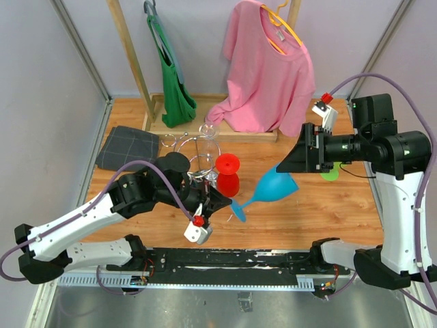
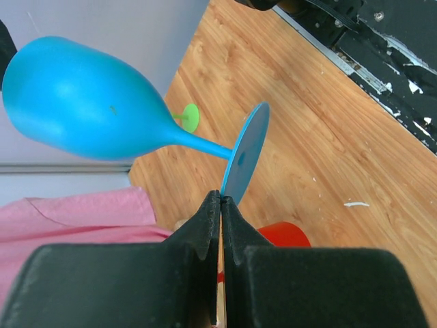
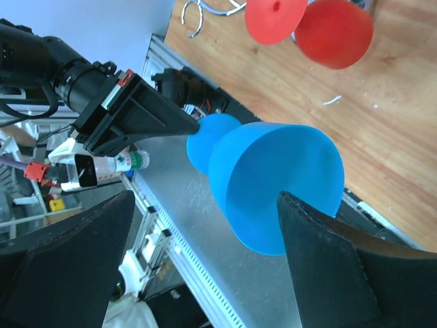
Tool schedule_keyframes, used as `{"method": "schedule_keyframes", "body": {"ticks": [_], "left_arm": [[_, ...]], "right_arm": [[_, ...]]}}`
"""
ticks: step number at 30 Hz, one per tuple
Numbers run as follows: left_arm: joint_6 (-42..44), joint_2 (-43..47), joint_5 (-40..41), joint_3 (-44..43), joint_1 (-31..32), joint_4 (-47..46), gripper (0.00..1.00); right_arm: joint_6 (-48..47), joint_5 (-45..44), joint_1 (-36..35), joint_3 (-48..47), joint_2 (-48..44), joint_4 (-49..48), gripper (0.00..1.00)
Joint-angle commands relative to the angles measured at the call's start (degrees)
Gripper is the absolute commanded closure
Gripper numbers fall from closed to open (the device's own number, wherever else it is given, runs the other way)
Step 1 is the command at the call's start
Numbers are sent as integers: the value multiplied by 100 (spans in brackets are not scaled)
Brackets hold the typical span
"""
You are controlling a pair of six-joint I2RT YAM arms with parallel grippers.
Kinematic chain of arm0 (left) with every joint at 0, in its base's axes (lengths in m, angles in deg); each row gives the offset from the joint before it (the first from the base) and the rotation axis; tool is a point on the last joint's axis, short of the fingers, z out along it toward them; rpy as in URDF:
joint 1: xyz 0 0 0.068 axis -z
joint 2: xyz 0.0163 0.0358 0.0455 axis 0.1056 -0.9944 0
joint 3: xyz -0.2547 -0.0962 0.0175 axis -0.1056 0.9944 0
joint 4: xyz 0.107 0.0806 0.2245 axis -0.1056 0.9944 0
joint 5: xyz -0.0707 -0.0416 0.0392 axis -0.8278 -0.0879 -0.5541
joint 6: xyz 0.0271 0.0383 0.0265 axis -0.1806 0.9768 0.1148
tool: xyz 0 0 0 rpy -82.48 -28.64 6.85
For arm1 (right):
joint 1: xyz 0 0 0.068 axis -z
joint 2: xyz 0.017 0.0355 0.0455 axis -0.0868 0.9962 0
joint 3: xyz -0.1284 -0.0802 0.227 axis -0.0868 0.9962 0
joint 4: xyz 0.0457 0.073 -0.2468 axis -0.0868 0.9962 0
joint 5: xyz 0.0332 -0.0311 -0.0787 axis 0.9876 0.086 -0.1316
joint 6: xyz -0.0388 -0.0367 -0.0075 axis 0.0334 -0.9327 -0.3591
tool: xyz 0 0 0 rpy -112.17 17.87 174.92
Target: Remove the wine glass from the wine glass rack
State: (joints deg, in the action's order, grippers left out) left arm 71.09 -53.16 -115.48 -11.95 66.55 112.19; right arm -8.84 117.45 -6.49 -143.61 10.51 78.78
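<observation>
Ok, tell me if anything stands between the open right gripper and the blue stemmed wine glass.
Nothing visible: the blue stemmed wine glass shows bowl-first, unobstructed, before the open right gripper. The left gripper pinches its foot.

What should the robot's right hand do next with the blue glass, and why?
Probably close the right gripper gently on the bowl. The blue wine glass is held sideways above the table, pinched only at the edge of its foot by the left gripper, and the right gripper's open fingers flank the bowl.
</observation>
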Motion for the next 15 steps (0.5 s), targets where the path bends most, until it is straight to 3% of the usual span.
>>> {"method": "schedule_keyframes", "body": {"ticks": [1, 8, 15], "left_arm": [[327, -52, 91, 59, 111, -56, 100], [347, -195, 176, -66, 144, -57, 100], [334, -227, 302, -123, 158, -55, 100]], "right_arm": [[-23, 417, -202, 293, -67, 123, 15], [-47, 237, -583, 933, -127, -112, 19], [141, 215, -849, 1711, -352, -507, 35]]}}
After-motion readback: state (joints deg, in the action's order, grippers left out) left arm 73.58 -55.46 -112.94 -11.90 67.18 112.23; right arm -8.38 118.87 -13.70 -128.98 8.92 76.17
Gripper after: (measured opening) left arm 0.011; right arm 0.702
